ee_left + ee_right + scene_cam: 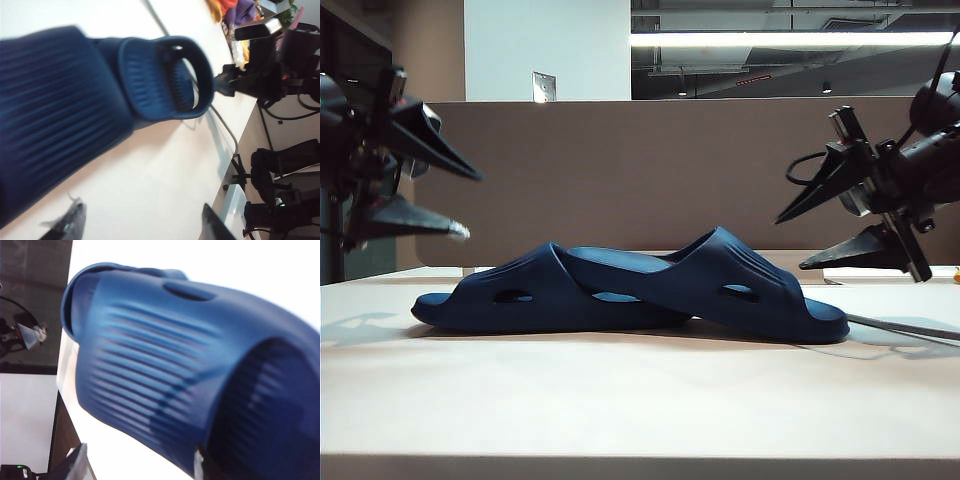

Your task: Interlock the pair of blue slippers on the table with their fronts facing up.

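Both arms hang clear of the work here. The pair of blue slippers lies mid-table, soles down and straps up, one slipper's end tucked through the other's strap so the two lock together; that is not yet the finished arrangement. The left gripper hovers off the left end, fingers spread and empty; the right gripper hovers off the right end, fingers likewise apart, nothing held. Neither touches a slipper, because both are still coming in to take hold.
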Controlling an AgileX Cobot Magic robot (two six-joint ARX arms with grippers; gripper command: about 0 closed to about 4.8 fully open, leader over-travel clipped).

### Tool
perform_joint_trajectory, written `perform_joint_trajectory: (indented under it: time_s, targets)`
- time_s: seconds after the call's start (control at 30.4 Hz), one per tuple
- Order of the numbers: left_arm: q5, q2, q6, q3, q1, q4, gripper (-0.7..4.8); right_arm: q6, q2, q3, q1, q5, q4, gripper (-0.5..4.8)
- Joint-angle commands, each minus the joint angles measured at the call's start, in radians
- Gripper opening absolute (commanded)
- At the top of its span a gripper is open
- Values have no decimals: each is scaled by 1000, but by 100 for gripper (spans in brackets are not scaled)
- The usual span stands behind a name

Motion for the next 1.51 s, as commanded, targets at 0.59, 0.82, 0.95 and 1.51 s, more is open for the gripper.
perform_joint_trajectory:
  time_s: [0.59,0.82,0.95,1.51]
  targets:
    - [-58,102,16,1,1,57,299,-5,95,3,-30,-34,26,266]
    - [-84,102,12,1,7,77,300,-5,111,3,-29,-49,51,266]
    - [-85,101,9,1,18,82,300,-4,112,3,-29,-49,63,266]
    - [-79,102,-3,2,27,119,299,2,117,3,3,-79,114,264]
